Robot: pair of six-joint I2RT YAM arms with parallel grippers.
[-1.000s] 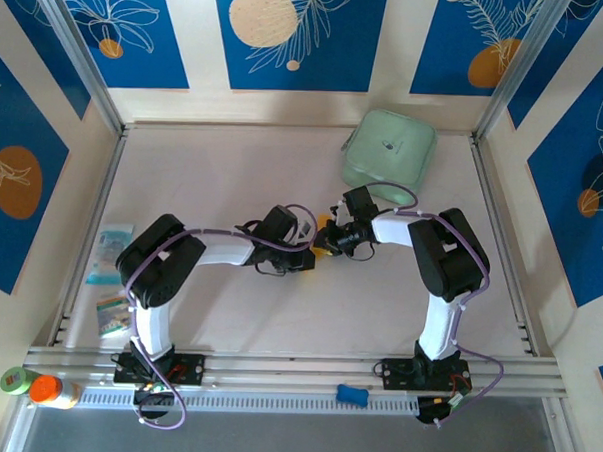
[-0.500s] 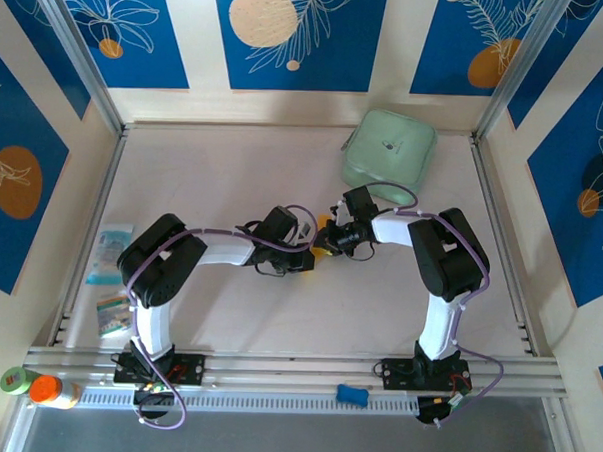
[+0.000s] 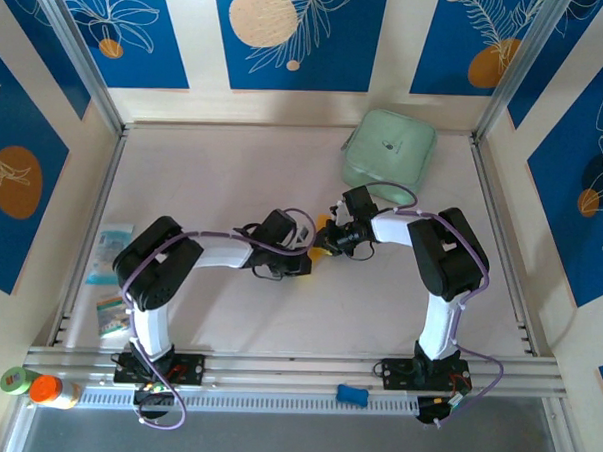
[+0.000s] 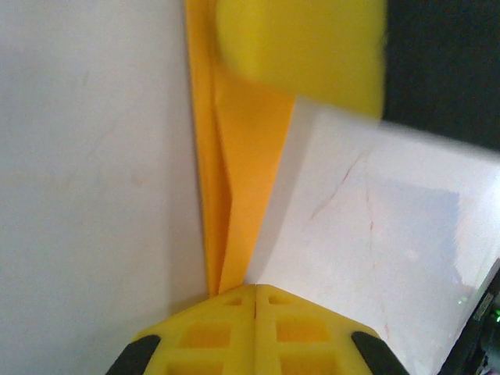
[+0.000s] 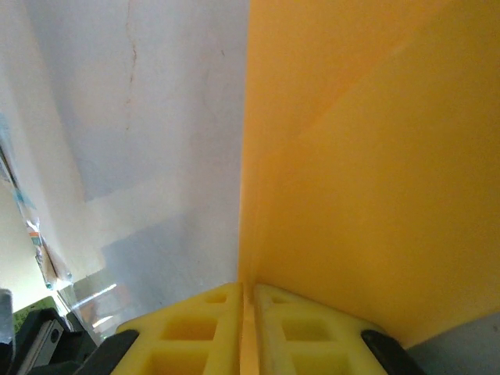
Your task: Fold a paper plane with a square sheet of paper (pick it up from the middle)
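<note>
Near the middle of the table (image 3: 214, 172), a little toward its right edge: a folded piece of orange-yellow paper (image 3: 320, 251), between the two hands. Hard to tell whether lifted off the table or resting on it.

Not held by the left hand (image 3: 311, 255), fingertips pressed together beside one end. In the left wrist view, the narrow tip passing behind the left hand's shut fingers, with the paper (image 4: 234, 180) running away as a slim strip, a long crease down it and layers lying over each other (more dart than square). Across the top of that view, a blurred yellow finger of the right hand (image 4: 305, 47) at the strip's far end.

Gripped from the opposite side by the right hand (image 3: 332, 241), its fingers not quite shut on the paper. In the right wrist view, held edge-on in the slit of the right hand (image 5: 246, 298), with the paper (image 5: 367, 195) broad to the right and a slanted fold line across it.

Toward the table's far right corner, well apart from the paper: a mint-green case (image 3: 389, 150). Along the left edge: small printed packets (image 3: 110, 256).
</note>
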